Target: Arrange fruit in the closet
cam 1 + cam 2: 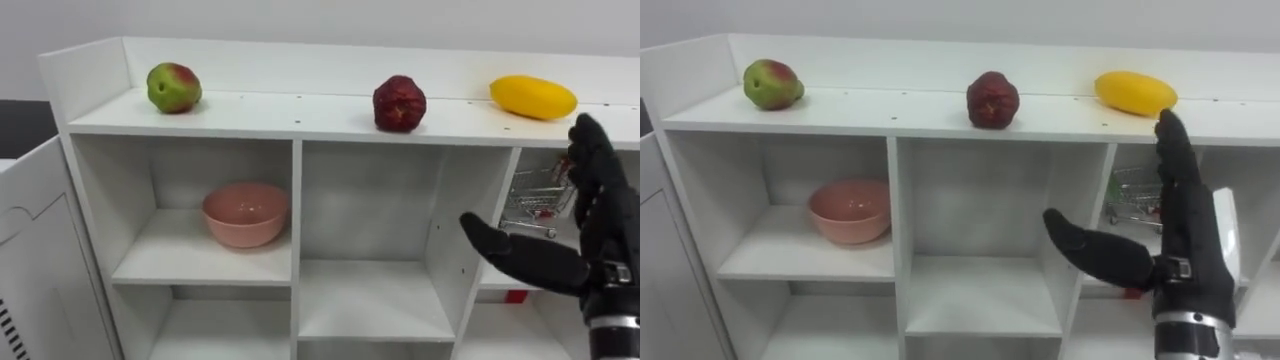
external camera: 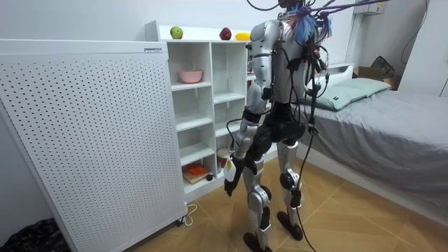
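Observation:
On the top board of the white closet point(image 1: 296, 210) lie three fruits: a green-red apple point(image 1: 173, 87) point(image 1: 772, 83) at the left, a dark red fruit point(image 1: 399, 103) point(image 1: 992, 99) in the middle and a yellow mango point(image 1: 533, 97) point(image 1: 1135, 93) at the right. My right hand point(image 1: 590, 230) point(image 1: 1185, 230) is raised open in front of the right compartments, fingertips just below the mango, thumb spread left, holding nothing. In the room view I stand facing the closet, and my left hand point(image 2: 229, 176) hangs low by my side.
A pink bowl point(image 1: 246, 213) point(image 1: 849, 210) rests on the upper left shelf. A small toy shopping cart point(image 1: 537, 200) stands in the upper right compartment. A perforated white panel point(image 1: 40, 260) juts out at the left. This panel point(image 2: 84, 133) and a bed point(image 2: 378, 112) flank me.

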